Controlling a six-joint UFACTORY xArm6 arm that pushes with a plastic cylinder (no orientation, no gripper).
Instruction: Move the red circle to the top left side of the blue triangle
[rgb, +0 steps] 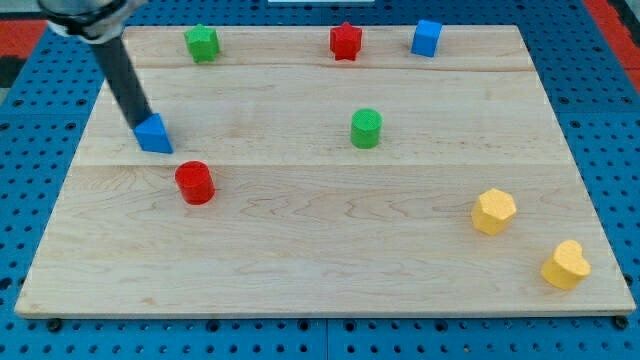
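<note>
The red circle (195, 182) is a short red cylinder at the left middle of the wooden board. The blue triangle (155, 133) lies just up and to the left of it, a small gap apart. My tip (139, 124) is at the upper left edge of the blue triangle, touching or almost touching it. The dark rod slants up from the tip toward the view's top left. The red circle is below and to the right of the tip, apart from it.
A green block (202, 42), a red star (346, 41) and a blue cube (427, 37) line the top edge. A green cylinder (366, 128) sits mid-board. A yellow hexagon (493, 211) and a yellow heart (566, 265) sit at bottom right. The board (320, 270) lies on blue pegboard.
</note>
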